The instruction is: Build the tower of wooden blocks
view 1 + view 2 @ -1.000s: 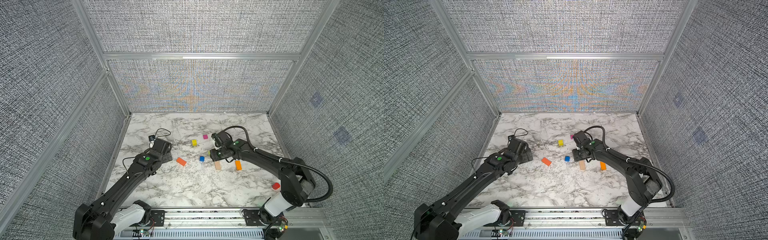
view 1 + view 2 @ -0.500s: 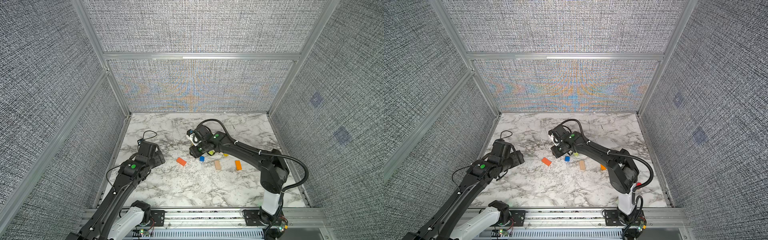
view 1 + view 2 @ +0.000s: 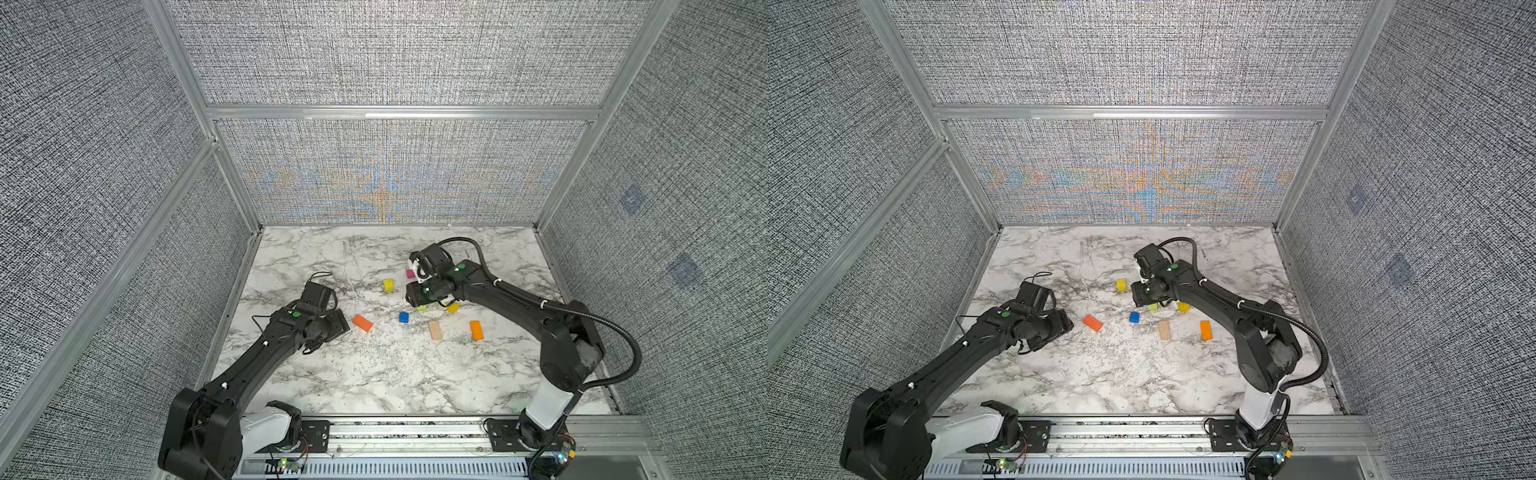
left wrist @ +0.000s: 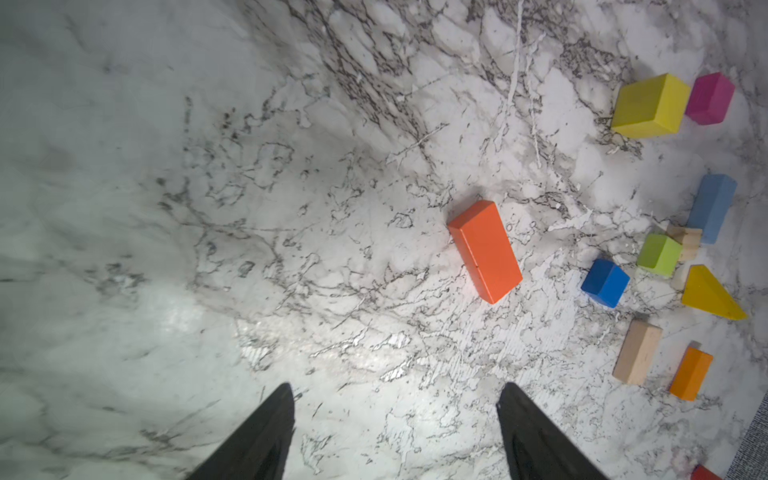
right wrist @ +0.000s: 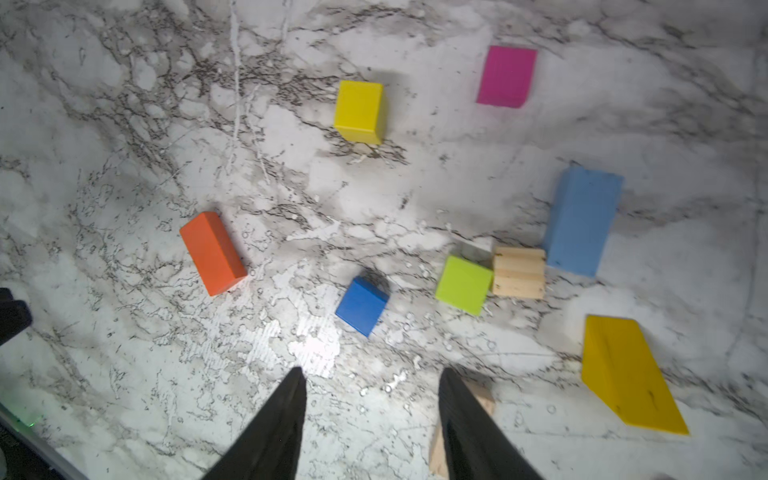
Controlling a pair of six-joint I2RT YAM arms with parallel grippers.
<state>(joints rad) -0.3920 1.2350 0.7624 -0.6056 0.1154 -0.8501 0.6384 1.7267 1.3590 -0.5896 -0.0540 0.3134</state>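
The wood blocks lie singly on the marble floor (image 3: 374,374); no tower shows in any view. An orange brick (image 3: 363,323) (image 4: 485,251) lies just right of my left gripper (image 3: 337,326) (image 4: 395,388), which is open with only bare marble between its fingers. My right gripper (image 3: 412,297) (image 5: 372,372) hovers open over the cluster. Ahead of it are a blue cube (image 5: 361,305), a green cube (image 5: 464,284), a small tan block (image 5: 519,272), a light blue brick (image 5: 582,222), a yellow wedge (image 5: 627,374), a yellow cube (image 5: 359,111) and a magenta cube (image 5: 506,76). A tan brick (image 3: 434,330) lies partly under one right finger.
A second orange brick (image 3: 476,330) lies right of the tan brick. A red block (image 4: 704,473) peeks in at the left wrist view's edge. Grey fabric walls (image 3: 395,166) enclose three sides and an aluminium rail (image 3: 415,428) runs along the front.
My right gripper swung left over the blocks, then came back right above the green and blue cubes. My left arm drew back, then returned beside the orange brick, its jaws a little narrower.
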